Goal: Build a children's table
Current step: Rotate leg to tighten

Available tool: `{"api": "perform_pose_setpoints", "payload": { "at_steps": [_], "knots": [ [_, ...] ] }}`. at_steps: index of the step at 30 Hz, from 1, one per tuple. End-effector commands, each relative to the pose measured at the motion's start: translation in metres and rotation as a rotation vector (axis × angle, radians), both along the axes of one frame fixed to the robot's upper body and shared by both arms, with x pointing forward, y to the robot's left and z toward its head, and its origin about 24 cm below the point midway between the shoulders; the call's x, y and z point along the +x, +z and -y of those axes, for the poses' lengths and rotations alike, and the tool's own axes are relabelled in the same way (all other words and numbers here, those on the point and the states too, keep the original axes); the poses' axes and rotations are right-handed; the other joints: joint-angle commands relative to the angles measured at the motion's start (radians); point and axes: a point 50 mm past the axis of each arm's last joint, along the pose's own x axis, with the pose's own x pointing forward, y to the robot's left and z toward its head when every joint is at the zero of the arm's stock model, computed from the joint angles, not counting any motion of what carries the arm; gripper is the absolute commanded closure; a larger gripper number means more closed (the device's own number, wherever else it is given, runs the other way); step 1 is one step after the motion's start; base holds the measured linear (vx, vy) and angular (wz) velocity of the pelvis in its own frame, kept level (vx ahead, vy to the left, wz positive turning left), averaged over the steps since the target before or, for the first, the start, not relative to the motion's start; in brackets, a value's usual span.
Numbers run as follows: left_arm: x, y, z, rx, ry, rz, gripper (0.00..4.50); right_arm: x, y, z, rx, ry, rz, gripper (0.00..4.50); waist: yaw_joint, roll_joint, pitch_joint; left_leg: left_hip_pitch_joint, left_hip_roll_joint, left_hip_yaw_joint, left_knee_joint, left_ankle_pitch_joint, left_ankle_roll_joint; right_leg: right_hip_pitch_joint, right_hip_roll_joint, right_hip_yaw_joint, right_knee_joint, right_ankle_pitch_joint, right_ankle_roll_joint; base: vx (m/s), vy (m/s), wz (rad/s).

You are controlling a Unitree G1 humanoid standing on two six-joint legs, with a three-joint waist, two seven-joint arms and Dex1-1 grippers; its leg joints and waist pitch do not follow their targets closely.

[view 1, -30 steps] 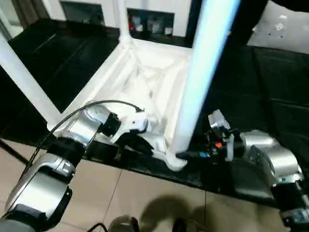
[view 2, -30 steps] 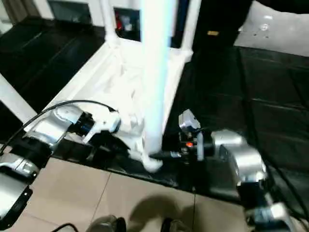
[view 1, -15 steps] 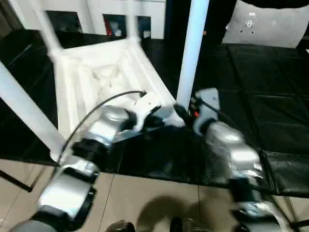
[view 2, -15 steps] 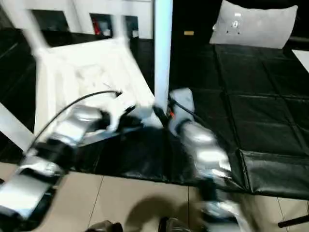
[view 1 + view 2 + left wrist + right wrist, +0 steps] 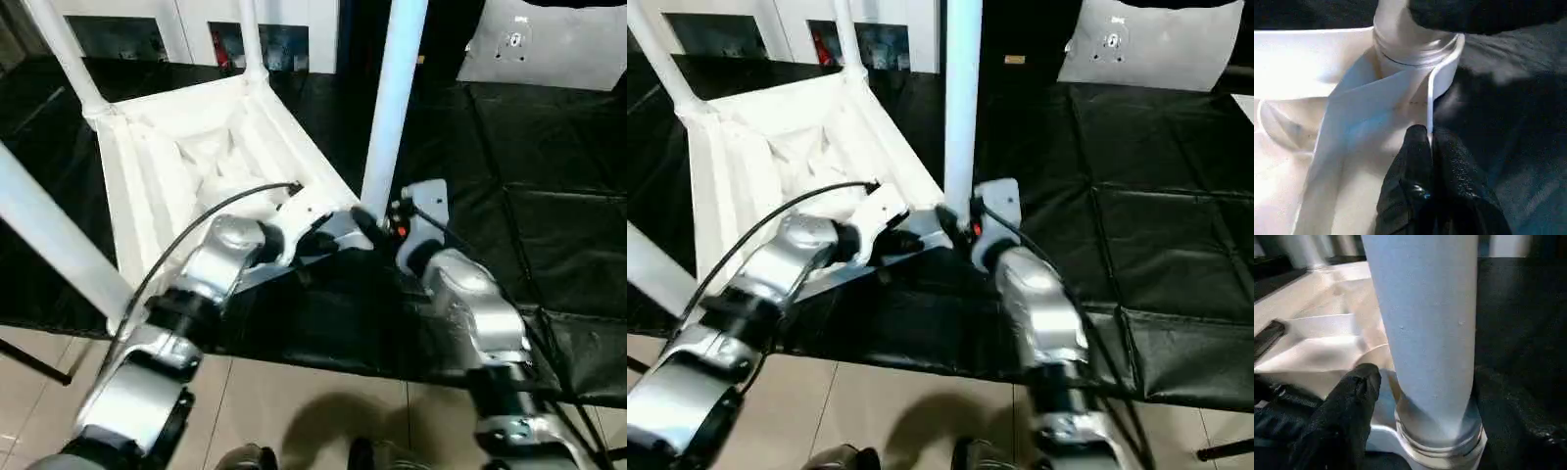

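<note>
**Last leg seated, checking the socket**

My left gripper [image 5: 1429, 147] is clamped on the tabletop's thin rim [image 5: 1430, 105], steadying it. Right gripper [image 5: 377, 227], jaws apart, brackets the near leg [image 5: 394, 98] w/o gripping. Table [image 5: 196, 157] lies upside down on the black mat [image 5: 549, 196]. Next, I reckon: twist leg tight.
</note>
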Motion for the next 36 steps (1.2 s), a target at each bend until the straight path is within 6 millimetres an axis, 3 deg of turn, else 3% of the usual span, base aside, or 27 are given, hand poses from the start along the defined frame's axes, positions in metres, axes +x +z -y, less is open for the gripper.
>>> {"api": "perform_pose_setpoints", "payload": {
  "at_steps": [1, 7, 12, 15, 18, 27, 36],
  "knots": [
    [-0.003, -0.002, -0.006, 0.036, -0.061, -0.002, 4.50, -0.002, 0.006, 0.001, 0.020, 0.098, 0.031, 0.94, 0.011, -0.008, -0.087, 0.004, 0.107, -0.059, -0.060, -0.041, 0.140, 0.078, -0.124, 0.092, -0.065, -0.193, -0.145, 0.000, 0.000, 0.00],
    [-0.016, 0.000, -0.019, 0.086, -0.354, -0.026, 4.50, -0.009, 0.017, 0.028, -0.049, 0.363, 0.064, 0.87, 0.025, -0.006, -0.090, 0.006, 0.111, -0.057, -0.057, -0.034, 0.146, 0.074, -0.124, 0.094, -0.055, -0.150, -0.157, 0.000, 0.000, 0.00],
    [-0.024, 0.005, -0.024, 0.084, -0.534, -0.072, 4.50, -0.024, 0.019, 0.040, -0.121, 0.631, 0.028, 0.87, 0.062, -0.007, -0.093, 0.014, 0.116, -0.050, -0.055, -0.031, 0.148, 0.067, -0.125, 0.093, -0.052, -0.152, -0.161, 0.000, 0.000, 0.00],
    [-0.028, 0.006, -0.025, 0.109, -0.616, -0.086, 4.50, -0.030, 0.019, 0.042, -0.116, 0.744, -0.004, 0.87, 0.075, -0.009, -0.092, 0.012, 0.122, -0.053, -0.056, -0.025, 0.153, 0.066, -0.127, 0.094, -0.048, -0.147, -0.161, 0.000, 0.000, 0.00],
    [-0.032, 0.005, -0.025, 0.131, -0.700, -0.106, 4.50, -0.035, 0.018, 0.043, -0.115, 0.842, -0.039, 0.87, 0.086, -0.012, -0.090, 0.013, 0.123, -0.053, -0.059, -0.045, 0.132, 0.065, -0.132, 0.095, -0.055, -0.198, -0.153, 0.000, 0.000, 0.00],
    [-0.041, 0.000, -0.016, 0.188, -0.843, -0.122, 4.50, -0.035, 0.013, 0.036, -0.126, 0.995, -0.105, 1.60, 0.090, -0.016, -0.086, 0.011, 0.118, -0.054, -0.060, -0.059, 0.116, 0.065, -0.129, 0.093, -0.061, -0.250, -0.132, 0.000, 0.000, 0.00],
    [-0.042, -0.002, -0.011, 0.195, -0.877, -0.122, 4.50, -0.038, 0.010, 0.030, -0.120, 1.113, -0.163, 2.36, 0.091, -0.015, -0.087, 0.012, 0.122, -0.054, -0.059, -0.029, 0.131, 0.063, -0.128, 0.094, -0.052, -0.189, -0.152, 0.000, 0.000, 0.00]
  ]
}}
